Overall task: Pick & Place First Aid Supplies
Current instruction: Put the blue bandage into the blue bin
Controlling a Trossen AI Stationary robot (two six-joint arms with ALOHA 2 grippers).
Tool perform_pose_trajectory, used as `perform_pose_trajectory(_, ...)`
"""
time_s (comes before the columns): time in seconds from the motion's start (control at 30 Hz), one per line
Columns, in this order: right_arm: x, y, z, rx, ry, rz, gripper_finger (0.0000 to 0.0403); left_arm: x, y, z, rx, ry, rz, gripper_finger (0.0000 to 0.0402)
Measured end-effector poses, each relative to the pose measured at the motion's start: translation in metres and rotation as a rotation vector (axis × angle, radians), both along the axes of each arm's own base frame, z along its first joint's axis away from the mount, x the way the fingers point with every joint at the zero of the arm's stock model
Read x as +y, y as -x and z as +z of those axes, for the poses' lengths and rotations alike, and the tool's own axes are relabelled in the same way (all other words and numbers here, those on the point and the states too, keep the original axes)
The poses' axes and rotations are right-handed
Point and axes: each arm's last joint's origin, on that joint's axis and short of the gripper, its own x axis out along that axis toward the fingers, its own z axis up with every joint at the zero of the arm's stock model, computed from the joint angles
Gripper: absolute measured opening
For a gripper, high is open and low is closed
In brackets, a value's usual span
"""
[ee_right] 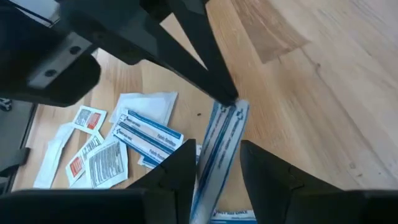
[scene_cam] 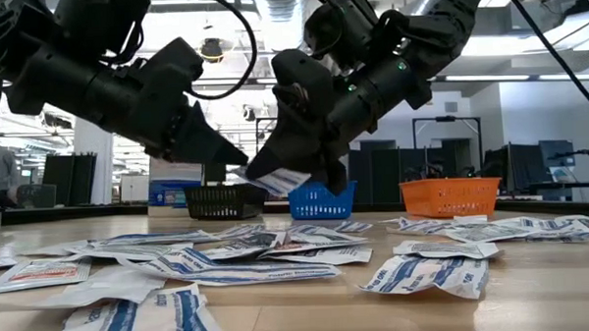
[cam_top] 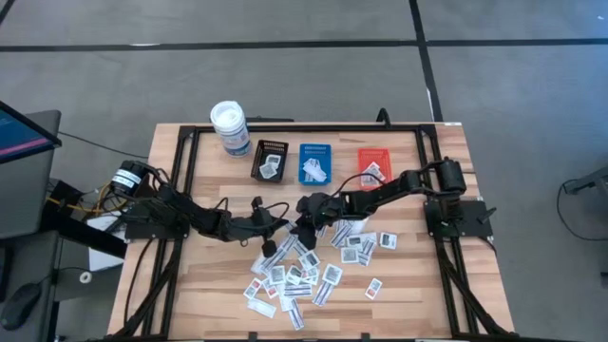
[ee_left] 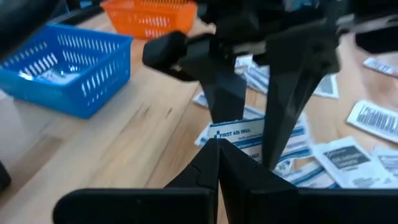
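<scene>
The black tray (cam_top: 270,161), blue tray (cam_top: 314,162) and orange tray (cam_top: 373,166) each hold a few packets; a white canister (cam_top: 229,128) stands beside them; the left gripper (ee_left: 217,144) pinches a blue-printed packet (ee_left: 239,134) above the table's (cam_top: 408,285) middle; the right gripper (ee_right: 217,158) straddles that packet, fingers apart; other packets (cam_top: 304,275) lie scattered.

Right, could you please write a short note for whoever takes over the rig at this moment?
Grippers: left gripper shut on one packet, held above mid-table. The right gripper is open, fingers either side of that packet, not clamped.
Done: a few packets lie in the black tray, blue tray and orange tray.
Left: many loose packets on the table.
</scene>
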Motion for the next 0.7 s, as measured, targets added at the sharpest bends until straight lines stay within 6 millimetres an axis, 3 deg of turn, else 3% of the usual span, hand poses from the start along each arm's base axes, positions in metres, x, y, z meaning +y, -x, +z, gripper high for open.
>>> perform_pose_trajectory(0.3,0.0,0.001,-0.002,0.007,0.09,0.064,0.0013,0.0,0.0,0.0,-0.003,0.011,0.002,0.0008)
perform_pose_trajectory(0.47,-0.003,0.005,-0.004,0.053,0.108,0.068,0.0009,0.0,0.0,0.0,-0.004,0.015,0.004,0.0018)
perform_pose_trajectory(0.57,-0.01,0.009,0.009,0.059,0.126,0.064,0.0003,0.0,0.0,0.0,-0.004,0.016,0.004,0.0023)
perform_pose_trajectory(0.7,-0.031,0.021,0.04,0.067,0.217,-0.016,0.0005,0.0,0.0,0.0,-0.004,0.016,0.004,0.0023)
